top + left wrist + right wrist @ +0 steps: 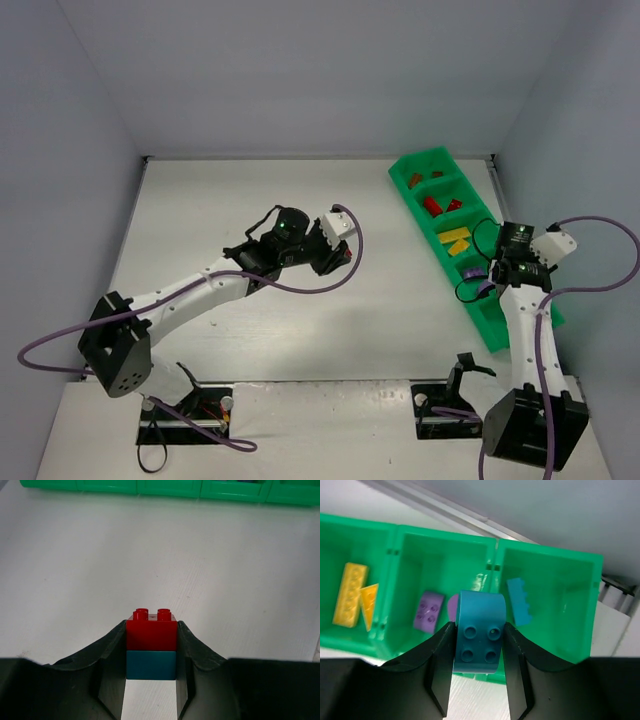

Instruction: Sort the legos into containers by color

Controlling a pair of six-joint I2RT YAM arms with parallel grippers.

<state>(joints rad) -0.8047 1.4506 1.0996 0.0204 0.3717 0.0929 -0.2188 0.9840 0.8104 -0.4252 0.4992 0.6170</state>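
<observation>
Left gripper (pixel 151 647) is clamped on a two-piece stack, a red brick (pixel 151 635) joined to a teal base brick (pixel 151 665), over the middle of the tabletop (pixel 250 200). Right gripper (pixel 479 647) pinches a curved teal brick (pixel 480 625) above the green tray (pixel 412 168) at the tabletop's right edge. Below it lie a purple brick (pixel 428 611) and a flat teal brick (pixel 519 607) in neighbouring compartments.

No text, label, brand, number or sign can be read on any surface shown in the three camera views.
</observation>
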